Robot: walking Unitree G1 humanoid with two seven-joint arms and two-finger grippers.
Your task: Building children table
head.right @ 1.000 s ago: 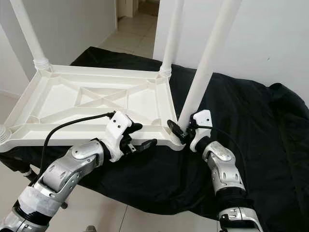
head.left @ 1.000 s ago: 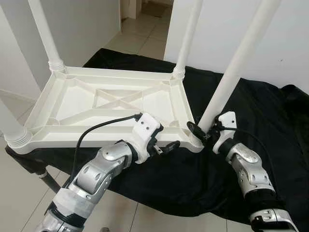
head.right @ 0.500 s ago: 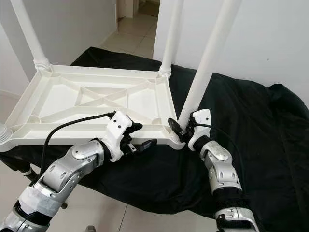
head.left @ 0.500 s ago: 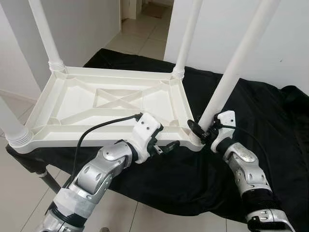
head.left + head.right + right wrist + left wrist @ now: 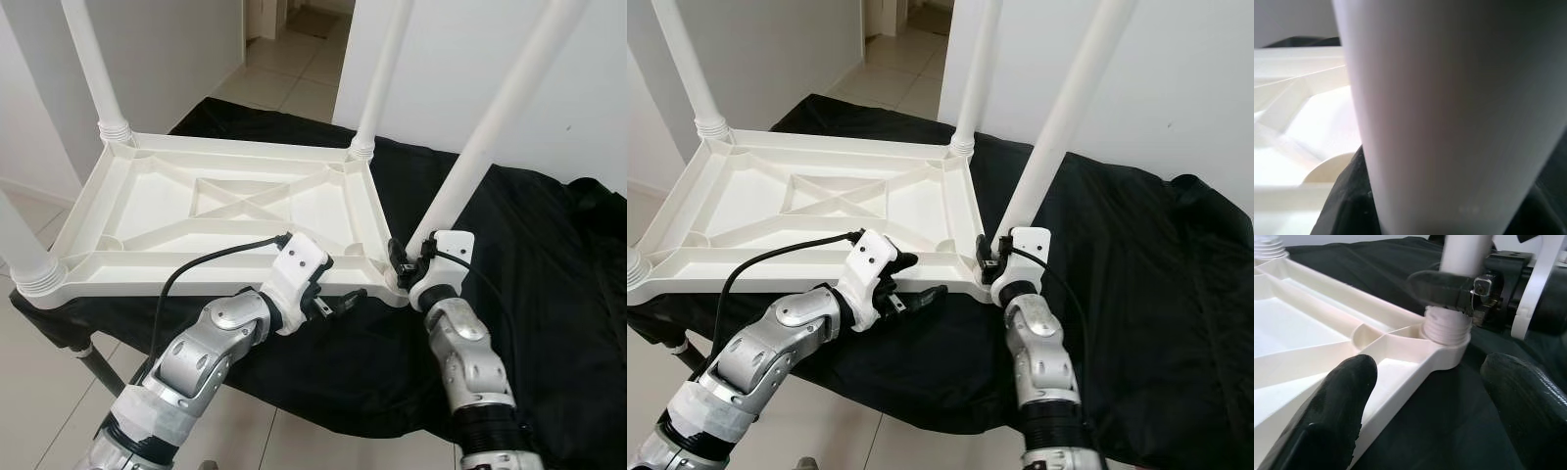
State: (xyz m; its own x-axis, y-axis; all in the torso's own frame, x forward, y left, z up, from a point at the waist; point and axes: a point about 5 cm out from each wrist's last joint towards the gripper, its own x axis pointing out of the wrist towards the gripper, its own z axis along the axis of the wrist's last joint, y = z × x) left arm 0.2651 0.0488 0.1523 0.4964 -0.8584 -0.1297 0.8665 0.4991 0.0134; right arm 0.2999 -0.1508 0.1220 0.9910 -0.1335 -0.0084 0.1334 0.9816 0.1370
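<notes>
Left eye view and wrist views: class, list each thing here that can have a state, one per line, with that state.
Tabletop: upside down on the black cloth, ribbed underside up.
Near-right leg: standing in its corner socket, leaning, threads still showing at the base.
Far legs: upright in their sockets.
Right gripper: shut on the near-right leg's base.
Left gripper: open, astride the tabletop's near rim.
Black cloth: spread, wrinkled.
</notes>
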